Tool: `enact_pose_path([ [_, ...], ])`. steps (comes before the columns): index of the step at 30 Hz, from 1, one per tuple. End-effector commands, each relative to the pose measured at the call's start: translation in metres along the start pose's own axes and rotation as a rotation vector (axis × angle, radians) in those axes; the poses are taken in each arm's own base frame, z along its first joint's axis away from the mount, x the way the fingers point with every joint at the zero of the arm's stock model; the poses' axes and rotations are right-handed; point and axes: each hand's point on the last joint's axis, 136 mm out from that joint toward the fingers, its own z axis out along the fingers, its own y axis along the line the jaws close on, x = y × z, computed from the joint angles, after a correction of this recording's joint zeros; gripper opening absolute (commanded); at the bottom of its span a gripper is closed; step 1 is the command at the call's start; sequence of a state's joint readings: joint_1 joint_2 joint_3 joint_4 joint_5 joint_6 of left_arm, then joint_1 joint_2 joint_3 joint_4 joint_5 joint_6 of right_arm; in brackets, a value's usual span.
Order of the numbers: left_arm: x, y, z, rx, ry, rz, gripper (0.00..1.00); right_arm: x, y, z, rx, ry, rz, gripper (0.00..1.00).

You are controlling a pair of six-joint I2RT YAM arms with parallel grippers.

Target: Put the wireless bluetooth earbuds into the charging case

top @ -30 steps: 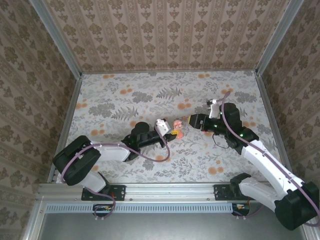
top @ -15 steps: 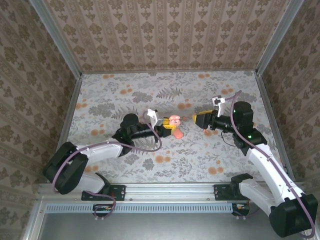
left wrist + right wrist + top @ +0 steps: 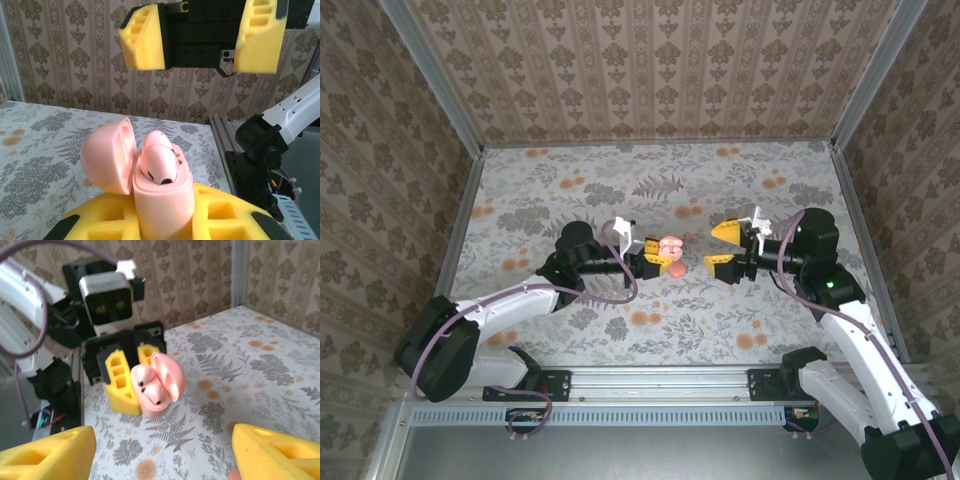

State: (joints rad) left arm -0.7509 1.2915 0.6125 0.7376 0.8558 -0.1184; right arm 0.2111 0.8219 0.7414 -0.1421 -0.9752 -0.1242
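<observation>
Standing between the yellow foam pads of the left gripper (image 3: pixel 165 222), a small salmon-pink, pebble-shaped plastic charging case (image 3: pixel 162 202) is held. The two pads are pressed against its opposite sides, so this claw is closed on the case. In the left wrist view the hinged lid (image 3: pixel 107 160) of the case is seen swung open to the left. The tiny salmon-pink plastic earbuds (image 3: pixel 150 390) are seated in the base, and a rounded bud with small dark spots (image 3: pixel 160 165) is seen rising above the rim. Whether both buds are fully seated cannot be told.

In the top view the left gripper (image 3: pixel 648 262) is seen reaching toward the middle of the grey floral-printed table (image 3: pixel 570 200), with the case (image 3: pixel 670 250) at its tip.

The right gripper (image 3: pixel 720 248) is pointed at the case from the opposite side and is kept apart from it. Its yellow fingers are spread wide and nothing is held between them. From the left wrist camera the right gripper (image 3: pixel 202 37) is seen above and behind the open case. From the right wrist camera the case (image 3: pixel 155 385) is seen between and beyond its own fingertips (image 3: pixel 47 452).
</observation>
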Motion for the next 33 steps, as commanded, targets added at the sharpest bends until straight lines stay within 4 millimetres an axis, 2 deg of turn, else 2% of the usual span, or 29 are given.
enact_pose_path([
  [1,-0.020,-0.009,-0.002,0.039,-0.028,0.060,0.10,0.005,0.018,0.009,-0.115,0.046,-0.080,0.73],
  [9,-0.025,-0.012,-0.003,0.036,-0.023,0.076,0.10,0.014,0.023,0.037,-0.196,0.106,-0.095,0.73],
  [17,-0.028,-0.012,-0.004,0.027,-0.027,0.085,0.10,0.015,0.028,0.056,-0.266,0.122,-0.093,0.71],
  [24,-0.029,-0.012,-0.004,0.024,-0.029,0.088,0.10,0.008,0.028,0.062,-0.300,0.095,-0.092,0.67],
  [33,-0.025,-0.011,-0.003,0.018,-0.012,0.075,0.10,-0.004,0.029,0.057,-0.263,0.042,-0.159,0.60],
])
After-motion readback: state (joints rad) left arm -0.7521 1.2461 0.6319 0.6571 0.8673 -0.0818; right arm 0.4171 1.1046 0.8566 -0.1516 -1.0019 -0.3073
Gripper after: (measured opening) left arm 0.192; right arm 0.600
